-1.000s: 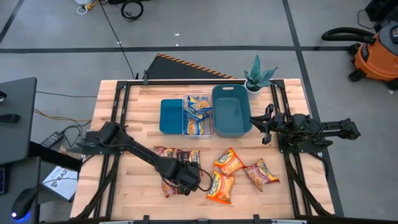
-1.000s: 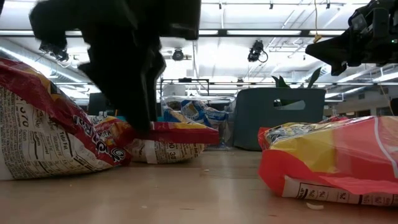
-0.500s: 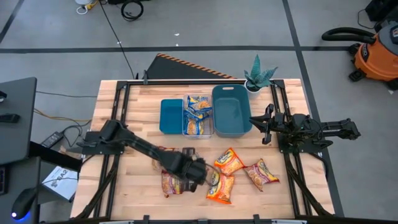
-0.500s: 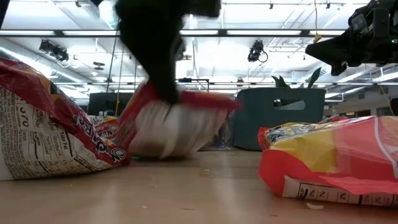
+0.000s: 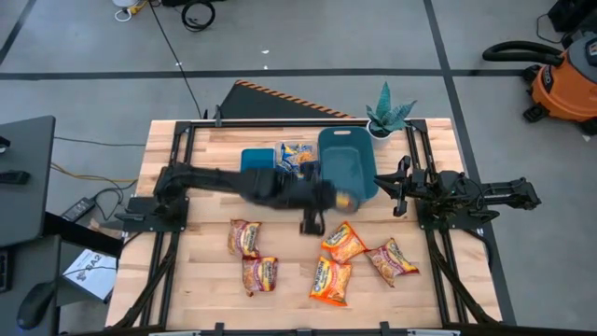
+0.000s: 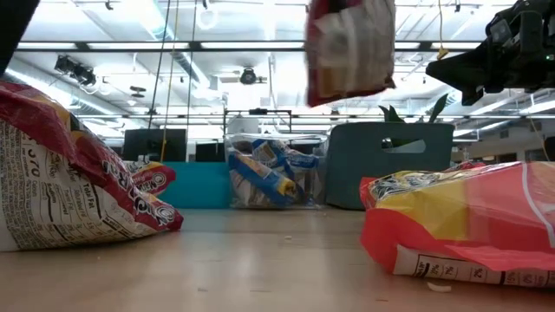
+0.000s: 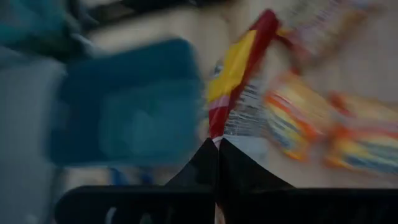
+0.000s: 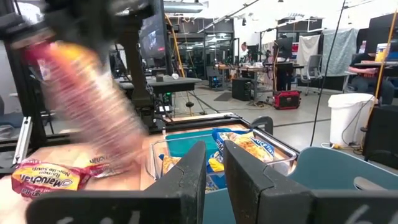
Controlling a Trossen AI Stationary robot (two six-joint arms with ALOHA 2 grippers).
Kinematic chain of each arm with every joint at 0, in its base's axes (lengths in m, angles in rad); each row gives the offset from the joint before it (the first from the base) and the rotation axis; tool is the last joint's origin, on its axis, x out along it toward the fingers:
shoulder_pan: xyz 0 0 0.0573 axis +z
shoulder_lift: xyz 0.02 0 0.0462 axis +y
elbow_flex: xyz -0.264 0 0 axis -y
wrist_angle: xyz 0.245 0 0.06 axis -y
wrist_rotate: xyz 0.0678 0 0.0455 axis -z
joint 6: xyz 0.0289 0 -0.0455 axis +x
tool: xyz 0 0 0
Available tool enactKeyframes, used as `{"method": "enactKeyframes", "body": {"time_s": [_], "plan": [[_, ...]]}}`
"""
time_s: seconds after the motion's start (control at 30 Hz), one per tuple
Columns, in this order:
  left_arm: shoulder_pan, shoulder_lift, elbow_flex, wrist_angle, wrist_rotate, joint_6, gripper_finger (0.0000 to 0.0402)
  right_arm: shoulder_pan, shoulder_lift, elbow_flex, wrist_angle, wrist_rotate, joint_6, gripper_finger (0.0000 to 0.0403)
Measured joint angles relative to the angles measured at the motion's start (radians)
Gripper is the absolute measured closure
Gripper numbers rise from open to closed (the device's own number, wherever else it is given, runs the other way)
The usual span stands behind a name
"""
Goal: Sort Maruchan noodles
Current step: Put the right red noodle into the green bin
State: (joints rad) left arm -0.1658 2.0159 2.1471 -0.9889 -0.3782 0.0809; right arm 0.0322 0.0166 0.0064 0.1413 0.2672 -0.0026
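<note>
My left gripper (image 5: 333, 199) is shut on a red and yellow Maruchan noodle packet (image 6: 347, 48), held high over the near rim of the large teal bin (image 5: 347, 166). Two maroon packets (image 5: 244, 236) (image 5: 259, 275) lie flat on the table at the near left. Two orange packets (image 5: 343, 241) (image 5: 331, 280) (image 5: 392, 259) and a maroon one lie near the middle. Blue-and-yellow packets (image 5: 297, 173) sit in the clear bin. My right gripper (image 5: 396, 187) waits open at the right, beside the large bin. My left gripper pinches one end of the packet (image 7: 219, 134) between its two shut fingers. In the left wrist view the packet shows edge-on and runs on past the fingertips. It is lifted clear of the table, and in the low view its lower part (image 6: 345, 82) hangs free.
A small teal bin (image 5: 258, 173), the clear bin and the large teal bin stand in a row at the far middle. A potted plant (image 5: 387, 114) stands at the far right corner. Bare table (image 5: 196, 271) lies at the near left.
My left gripper has shut on a maroon packet at the near middle of the table. It has lifted the packet clear and swung up, toward the far edge and to the right, to the large teal bin. The packet now hangs high in the air.
</note>
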Motion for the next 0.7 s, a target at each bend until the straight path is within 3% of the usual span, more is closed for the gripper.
{"method": "enactKeyframes", "body": {"time_s": [0.23, 0.5, 0.7], "plan": [[0.21, 0.01, -0.052, 0.193, 0.05, 0.22, 0.0396, 0.0, 0.0, 0.0, 0.0, 0.0, 0.0, 0.0341], [0.414, 0.085, -0.127, 0.455, 0.301, 0.347, 0.0396, 0.0, 0.0, 0.0, 0.001, 0.0, 0.0, 0.0341], [0.475, 0.206, -0.13, 0.554, 0.31, 0.481, 0.0396, 0.0, 0.0, 0.0, 0.001, 0.0, 0.0, 0.0341]]}}
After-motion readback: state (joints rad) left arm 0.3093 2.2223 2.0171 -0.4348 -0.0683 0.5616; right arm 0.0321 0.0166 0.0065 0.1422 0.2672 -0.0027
